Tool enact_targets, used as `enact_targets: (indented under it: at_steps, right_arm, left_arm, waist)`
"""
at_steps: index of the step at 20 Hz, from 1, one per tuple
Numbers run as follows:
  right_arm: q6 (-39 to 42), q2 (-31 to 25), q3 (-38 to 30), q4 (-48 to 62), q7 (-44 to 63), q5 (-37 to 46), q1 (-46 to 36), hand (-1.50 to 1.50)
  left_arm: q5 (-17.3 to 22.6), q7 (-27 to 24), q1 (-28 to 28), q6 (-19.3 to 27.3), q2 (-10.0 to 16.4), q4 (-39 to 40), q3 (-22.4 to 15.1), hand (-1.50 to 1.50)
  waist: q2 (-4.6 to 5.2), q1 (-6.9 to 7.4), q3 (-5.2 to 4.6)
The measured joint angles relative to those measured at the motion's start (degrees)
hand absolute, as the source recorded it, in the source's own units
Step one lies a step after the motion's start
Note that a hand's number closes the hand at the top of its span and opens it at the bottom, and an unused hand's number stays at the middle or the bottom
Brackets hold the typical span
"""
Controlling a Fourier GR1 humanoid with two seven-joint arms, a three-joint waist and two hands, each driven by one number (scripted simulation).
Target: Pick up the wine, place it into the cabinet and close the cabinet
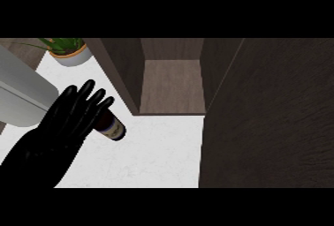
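Zero steps done yet: we're hovering our left hand point(60, 132), fingers straight and holding nothing, by the wine point(113, 127) sitting on the bench point(157, 161) near the open cabinet point(171, 84); grabbing, stashing, closing left.

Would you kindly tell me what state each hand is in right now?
Left hand: open, fingers straight, partly covering the wine bottle.
Right hand: not in view.

Left hand point(62, 132), fingers straight, spread.
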Motion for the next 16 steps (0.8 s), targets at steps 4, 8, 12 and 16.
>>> enact_targets:
  at_steps: [4, 8, 12, 16]
  right_arm:
    - [-0.7, -0.3, -0.5, -4.4, 5.5, -1.7, -1.0, -1.50]
    - [-1.4, 0.2, 0.4, -5.3, 8.6, -1.1, -2.3, -1.50]
    - [-2.0, 0.4, 0.6, -5.7, 10.7, -0.8, -3.5, -1.50]
    - [-2.8, 0.6, 0.7, -6.3, 12.8, 0.0, -5.2, -1.50]
  left_arm:
    - [1.9, 5.6, 1.3, 2.5, -0.3, -6.6, -1.9, -1.50]
    - [1.6, 9.7, -0.1, 5.7, -1.2, -10.0, -3.2, -1.50]
    - [0.1, 13.1, -1.4, 8.8, -2.2, -11.3, -5.3, -1.50]
    - [-2.1, 14.4, -2.4, 11.7, -3.6, -11.5, -8.1, -1.50]
  waist:
    - [0.00, 0.27, 0.02]
    - [0.02, 0.29, 0.03]
    - [0.01, 0.31, 0.04]
    - [0.00, 0.33, 0.04]
